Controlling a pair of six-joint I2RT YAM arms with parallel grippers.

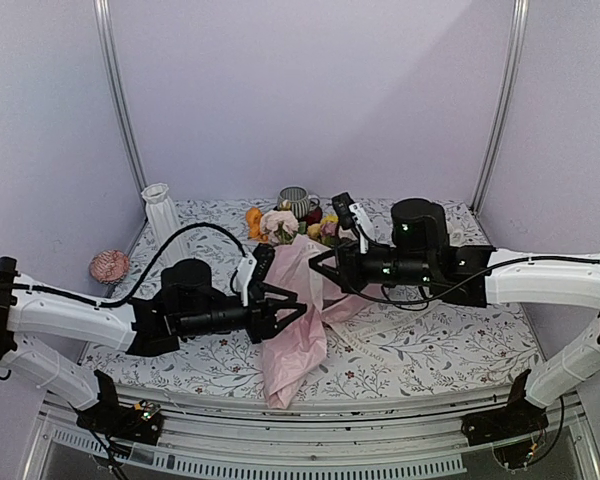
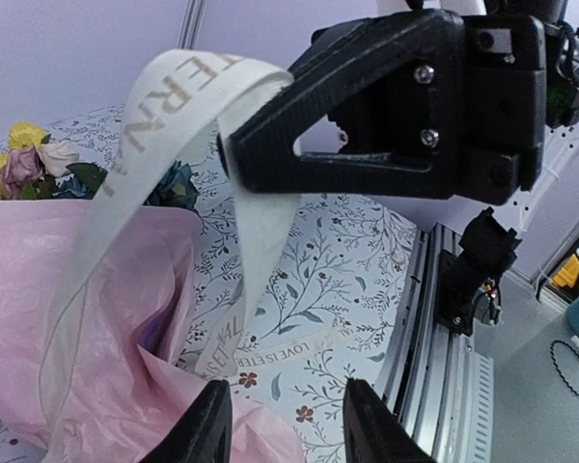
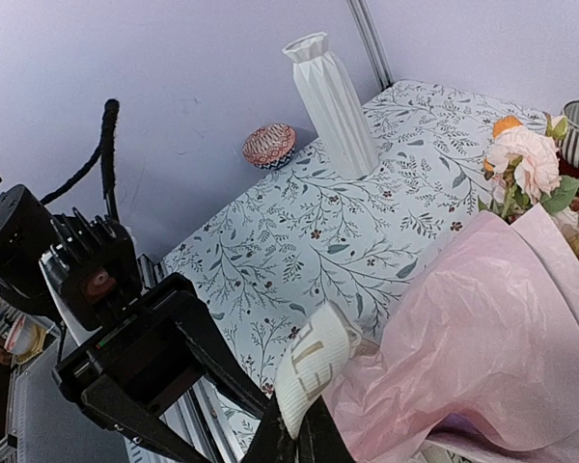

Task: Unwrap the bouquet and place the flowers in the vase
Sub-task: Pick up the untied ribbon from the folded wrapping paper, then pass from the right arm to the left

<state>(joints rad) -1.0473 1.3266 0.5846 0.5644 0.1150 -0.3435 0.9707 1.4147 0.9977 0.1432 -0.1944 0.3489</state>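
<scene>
Wrapped bouquet [image 1: 298, 310] lying across the flowered desk [image 1: 420, 340], between two end effectors.
Its pink paper cone lies mid-desk, the flowers [image 1: 280, 222] toward the back wall; the white ribbed vase [image 1: 163, 215] stands upright at the back left, well apart. The left end effector [image 2: 288, 410] hangs spread over the paper, gripping nothing. The right end effector [image 2: 234, 145] is pinching the pale lettered ribbon [image 2: 164, 125], which loops up from the bouquet.

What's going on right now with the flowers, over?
Right gripper jaws shut on ribbon. Left gripper jaws open by pink paper. Bouquet still wrapped, lying on table. Vase upright, no flowers in yet. Striped mug beside blooms.
</scene>
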